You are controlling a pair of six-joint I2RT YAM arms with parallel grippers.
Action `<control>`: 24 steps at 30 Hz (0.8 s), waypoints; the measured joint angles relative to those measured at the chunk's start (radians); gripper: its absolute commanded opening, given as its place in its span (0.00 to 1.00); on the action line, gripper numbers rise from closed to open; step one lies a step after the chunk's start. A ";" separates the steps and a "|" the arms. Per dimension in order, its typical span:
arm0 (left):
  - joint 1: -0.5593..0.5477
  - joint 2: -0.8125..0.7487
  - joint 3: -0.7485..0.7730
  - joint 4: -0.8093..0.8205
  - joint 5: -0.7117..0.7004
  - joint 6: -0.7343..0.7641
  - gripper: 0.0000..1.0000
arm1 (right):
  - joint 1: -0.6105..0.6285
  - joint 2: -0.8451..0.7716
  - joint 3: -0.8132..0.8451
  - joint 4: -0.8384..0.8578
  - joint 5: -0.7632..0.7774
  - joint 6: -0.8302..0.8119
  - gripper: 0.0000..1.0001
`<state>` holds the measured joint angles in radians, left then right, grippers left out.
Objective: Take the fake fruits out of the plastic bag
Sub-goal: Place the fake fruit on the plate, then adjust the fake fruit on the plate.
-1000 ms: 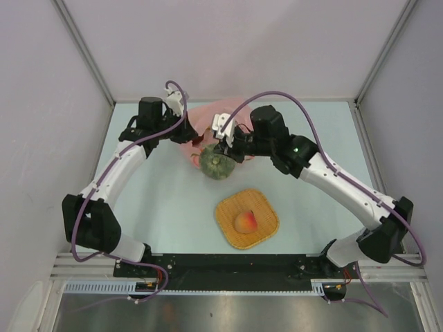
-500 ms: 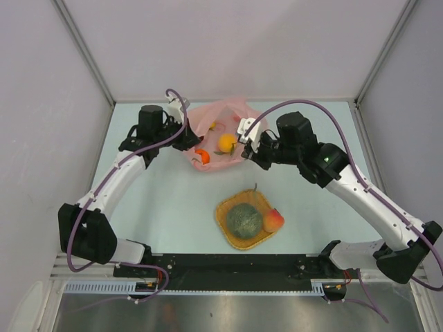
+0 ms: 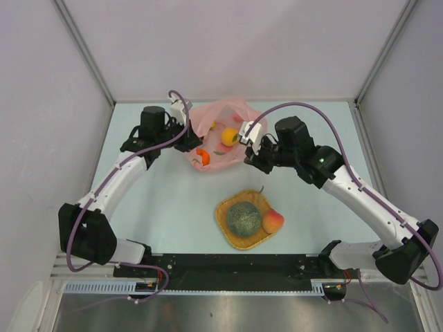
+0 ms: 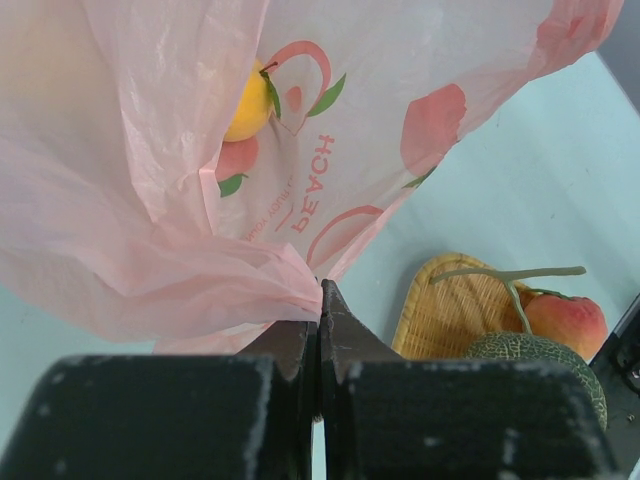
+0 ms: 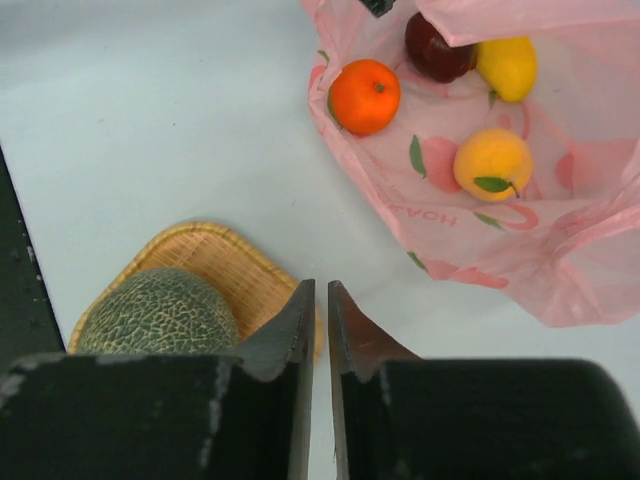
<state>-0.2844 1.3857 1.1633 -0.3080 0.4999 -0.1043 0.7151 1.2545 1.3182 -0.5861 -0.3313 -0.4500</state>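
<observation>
The pink plastic bag [image 3: 223, 124] lies open at the back of the table. My left gripper [image 3: 190, 143] is shut on its left edge, and the left wrist view shows the film pinched at my fingertips [image 4: 320, 292]. Inside the bag are an orange [image 5: 364, 96], a dark red apple [image 5: 437, 48], a yellow lemon [image 5: 506, 65] and a yellow-orange fruit [image 5: 492, 163]. My right gripper [image 3: 249, 159] hovers shut and empty by the bag's right edge. The green melon [image 3: 243, 220] and the peach [image 3: 273, 221] rest on the woven mat [image 3: 225, 207].
The mat with the melon [image 5: 160, 312] lies near the front middle, below my right gripper [image 5: 320, 290]. Grey walls close the table on the left, back and right. The black base rail runs along the near edge.
One second ago my right gripper held the melon beside the bag. The melon now sits on the mat next to the peach, and the right gripper is back by the bag.
</observation>
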 measured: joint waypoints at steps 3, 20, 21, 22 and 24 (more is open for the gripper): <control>-0.002 0.000 0.000 0.000 0.000 0.000 0.00 | -0.008 0.000 -0.002 -0.020 -0.013 0.031 0.59; -0.023 -0.002 -0.010 0.000 0.001 0.005 0.00 | -0.150 0.086 -0.168 -0.084 -0.064 0.331 0.68; -0.023 -0.003 -0.016 0.000 0.001 0.007 0.00 | -0.147 0.088 -0.168 -0.079 -0.072 0.340 0.67; -0.023 -0.006 -0.022 0.000 0.001 0.008 0.00 | -0.143 0.090 -0.169 -0.074 -0.076 0.346 0.67; -0.023 -0.008 -0.031 -0.001 0.001 0.008 0.00 | -0.138 0.096 -0.169 -0.066 -0.076 0.353 0.65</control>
<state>-0.3073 1.3773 1.1320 -0.3092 0.5011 -0.0963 0.5770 1.3502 1.1492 -0.6521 -0.4068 -0.0967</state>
